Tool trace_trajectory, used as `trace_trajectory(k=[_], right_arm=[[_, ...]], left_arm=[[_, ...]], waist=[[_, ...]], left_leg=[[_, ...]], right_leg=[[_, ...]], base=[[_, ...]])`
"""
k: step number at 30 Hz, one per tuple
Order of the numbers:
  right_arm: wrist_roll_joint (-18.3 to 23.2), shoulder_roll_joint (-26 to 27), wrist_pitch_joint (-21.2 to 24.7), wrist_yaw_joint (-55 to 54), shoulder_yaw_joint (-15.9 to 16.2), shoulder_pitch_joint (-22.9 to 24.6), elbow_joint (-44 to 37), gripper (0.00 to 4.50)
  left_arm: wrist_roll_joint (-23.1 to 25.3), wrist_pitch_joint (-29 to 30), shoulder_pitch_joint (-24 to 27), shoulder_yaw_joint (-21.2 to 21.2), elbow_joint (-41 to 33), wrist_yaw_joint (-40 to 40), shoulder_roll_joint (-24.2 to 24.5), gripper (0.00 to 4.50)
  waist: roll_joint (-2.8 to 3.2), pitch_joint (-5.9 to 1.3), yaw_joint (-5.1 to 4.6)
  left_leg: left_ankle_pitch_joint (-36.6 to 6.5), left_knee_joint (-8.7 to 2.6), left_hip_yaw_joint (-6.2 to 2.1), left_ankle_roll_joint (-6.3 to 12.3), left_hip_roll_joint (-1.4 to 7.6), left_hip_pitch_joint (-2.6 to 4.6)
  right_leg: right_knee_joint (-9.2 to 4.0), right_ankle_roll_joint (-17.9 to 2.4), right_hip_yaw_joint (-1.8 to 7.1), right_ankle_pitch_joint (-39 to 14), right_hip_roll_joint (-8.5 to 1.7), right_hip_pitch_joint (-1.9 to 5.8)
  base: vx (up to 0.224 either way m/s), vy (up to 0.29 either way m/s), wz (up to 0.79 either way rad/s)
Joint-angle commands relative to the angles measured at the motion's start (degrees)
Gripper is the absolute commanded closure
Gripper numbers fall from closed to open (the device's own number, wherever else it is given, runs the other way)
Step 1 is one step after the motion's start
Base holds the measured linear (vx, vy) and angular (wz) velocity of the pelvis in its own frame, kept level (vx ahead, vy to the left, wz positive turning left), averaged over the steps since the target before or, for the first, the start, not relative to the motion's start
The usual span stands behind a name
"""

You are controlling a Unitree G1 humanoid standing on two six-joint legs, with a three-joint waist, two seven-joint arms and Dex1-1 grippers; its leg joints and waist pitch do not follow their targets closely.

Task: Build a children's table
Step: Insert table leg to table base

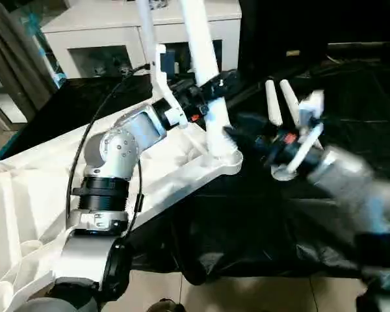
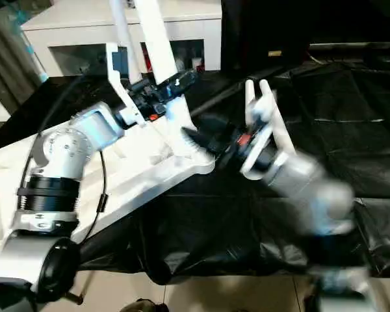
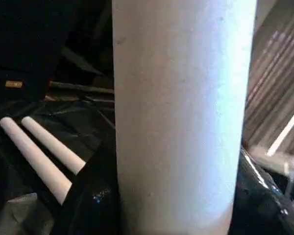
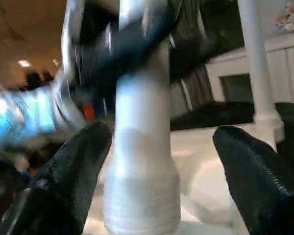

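Observation:
The white tabletop [image 1: 182, 148] lies underside up on a black sheet. One leg [image 1: 205, 58] stands upright in its near corner socket [image 1: 226, 158]. My left gripper [image 1: 211, 92] is shut on this leg partway up, and the tube [image 3: 181, 117] runs between its fingers. My right gripper [image 2: 198, 133] is open at the leg's base. Its black fingers [image 4: 63, 186] stand either side of the flared end [image 4: 142, 196], apart from it. A second leg [image 1: 146, 26] rises from a far corner. Two loose legs [image 1: 281, 104] lie side by side behind my right wrist.
A white cabinet with glass fronts [image 1: 117, 39] stands behind the tabletop. The black sheet [image 1: 299, 221] spreads over the floor to the right. The tabletop's white ribs show at the lower left. Tiled floor [image 1: 247, 296] runs along the near edge.

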Motion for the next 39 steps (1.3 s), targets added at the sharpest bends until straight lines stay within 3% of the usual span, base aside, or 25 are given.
trace_trajectory(k=[1, 2, 3, 5, 8, 10, 15, 17, 20, 23, 24, 31, 35, 36, 37, 39], right_arm=[[3.2, -0.3, 3.8, 0.1, -1.4, -1.7, 1.3, 0.64], [3.6, -0.8, 4.7, 0.6, -1.8, -2.4, 2.2, 0.64], [3.7, -1.0, 5.1, 0.8, -1.9, -2.8, 2.6, 0.64], [4.8, -2.9, 8.4, 3.7, -1.9, -4.5, 4.2, 0.64], [4.5, -3.8, 9.9, 5.7, -0.4, -5.1, 4.2, 0.64], [1.2, -5.0, 10.7, 8.5, 5.1, -5.9, 3.8, 0.64], [-3.9, -3.1, 7.9, 7.9, 10.0, -8.5, 7.6, 0.64], [-4.5, -2.6, 7.5, 7.8, 10.4, -8.9, 8.4, 0.64], [-5.6, -1.1, 6.3, 7.2, 10.1, -10.4, 11.0, 1.01], [-5.3, -1.1, 6.1, 8.8, 10.4, -10.8, 11.3, 1.2], [-5.4, -1.2, 6.0, 9.6, 10.7, -10.8, 11.1, 1.2], [-7.6, -1.1, 5.0, 12.1, 12.8, -10.5, 11.9, 1.82], [-8.4, -1.4, 4.4, 13.3, 13.9, -10.1, 11.6, 2.12], [-8.4, -1.5, 4.4, 13.5, 14.0, -10.0, 11.4, 2.2], [-8.7, -1.5, 4.3, 14.0, 14.1, -9.5, 11.2, 2.32], [-9.0, -1.6, 4.1, 14.5, 14.1, -8.9, 10.7, 2.38]], left_arm=[[0.4, 0.0, -0.5, -0.6, -2.0, -1.0, 0.8, 2.51], [0.4, 0.1, -0.2, -0.9, -2.1, -1.1, 0.8, 2.51], [0.4, 0.1, -0.1, -1.0, -2.2, -1.2, 0.8, 2.51], [0.9, -0.2, 0.6, -2.1, -2.6, -1.4, 0.6, 2.51], [1.0, 0.0, 0.8, -2.4, -3.2, -1.4, 0.4, 2.51], [1.1, 0.2, 1.0, -3.4, -3.9, -2.1, 0.5, 2.51], [1.4, 0.1, 1.8, -5.0, -5.5, -2.1, -0.1, 2.51], [1.6, 0.0, 2.0, -5.3, -5.8, -2.0, -0.1, 2.51], [1.8, -0.2, 2.5, -5.7, -6.7, -1.4, -0.4, 2.51], [2.0, -0.1, 2.9, -5.6, -7.0, -1.2, 0.0, 2.51], [2.0, 0.0, 3.1, -5.5, -7.2, -1.2, 0.2, 2.51], [1.9, -0.1, 3.9, -5.2, -7.9, -1.1, 0.5, 2.51], [2.0, -0.3, 3.7, -5.0, -7.4, -0.9, 0.6, 2.51], [1.9, -0.2, 3.7, -5.0, -7.3, -1.0, 0.6, 2.51], [1.1, 0.6, 3.7, -4.4, -7.3, -0.6, 0.3, 1.95], [0.0, 1.5, 3.7, -4.0, -7.4, -1.0, 0.2, 1.81]], waist=[[-1.5, -4.96, 0.41], [-1.48, -5.0, 0.45], [-1.96, -4.99, 0.38], [-2.3, -5.04, 0.68], [-2.12, -5.1, 1.06], [-2.11, -5.01, 1.12], [-2.98, -5.04, 1.34], [-2.74, -5.03, 1.64], [-3.19, -5.04, 1.8], [-3.23, -5.1, 2.06], [-3.53, -5.13, 2.08], [-4.02, -4.98, 2.06], [-4.07, -5.01, 1.99], [-3.78, -5.02, 1.97], [-3.97, -5.05, 1.96], [-3.26, -5.07, 1.94]], left_leg=[[-8.6, -3.47, -1.47, 4.47, 1.95, 1.5], [-8.5, -3.48, -1.51, 4.43, 2.01, 1.52], [-8.3, -3.47, -1.41, 4.44, 2.01, 1.44], [-7.5, -3.39, -1.41, 4.54, 2.05, 1.39], [-6.7, -3.18, -1.36, 4.79, 2.08, 1.35], [-6.9, -3.19, -1.38, 4.7, 2.12, 1.3], [-6.8, -3.19, -1.37, 4.08, 2.23, 1.31], [-7.1, -3.18, -1.34, 3.72, 2.34, 1.49], [-7.2, -3.34, -1.36, 3.41, 2.43, 1.51], [-7.6, -3.38, -1.37, 3.34, 2.55, 1.68], [-7.3, -3.4, -1.37, 3.42, 2.56, 1.57], [-8.4, -3.51, -1.35, 2.56, 2.56, 1.61], [-8.3, -3.52, -1.37, 2.36, 2.56, 1.64], [-8.4, -3.52, -1.36, 2.33, 2.58, 1.71], [-8.2, -3.47, -1.34, 2.47, 2.51, 1.67], [-8.2, -3.38, -1.38, 2.61, 2.44, 1.59]], right_leg=[[-4.6, -9.2, 1.54, -16.7, -2.83, 3.47], [-4.53, -9.3, 1.51, -16.4, -2.79, 3.46], [-4.6, -9.3, 1.52, -16.1, -2.73, 3.47], [-4.36, -9.8, 1.5, -15.9, -2.88, 3.65], [-4.25, -9.6, 1.5, -15.4, -2.82, 3.61], [-4.28, -9.5, 1.49, -15.7, -2.8, 3.58], [-4.16, -9.4, 1.61, -17.7, -3.13, 3.38], [-4.26, -9.1, 1.73, -18.2, -3.05, 3.18], [-3.96, -9.3, 1.78, -16.4, -2.98, 3.14], [-3.8, -9.7, 1.86, -15.0, -3.01, 3.15], [-3.69, -9.8, 1.84, -14.1, -3.0, 3.27], [-3.87, -9.1, 1.92, -16.2, -3.17, 3.19], [-3.79, -9.1, 1.94, -15.3, -3.08, 3.22], [-3.79, -9.3, 1.96, -14.8, -3.04, 3.15], [-3.69, -9.6, 1.95, -14.0, -3.02, 3.26], [-3.65, -10.2, 1.9, -12.9, -2.94, 3.28]], base=[[0.0, 0.0, 0.0], [0.0, 0.0, 0.0], [0.0, 0.0, 0.0], [0.0, 0.0, 0.0], [0.0, 0.0, 0.0], [0.0, 0.0, 0.0], [0.0, 0.0, 0.0], [0.0, 0.0, 0.0], [0.0, 0.0, 0.0], [0.0, 0.0, 0.0], [0.0, 0.0, 0.0], [0.0, 0.0, 0.0], [0.0, 0.0, 0.0], [0.0, 0.0, 0.0], [0.0, 0.0, 0.0], [0.0, 0.0, 0.0]])
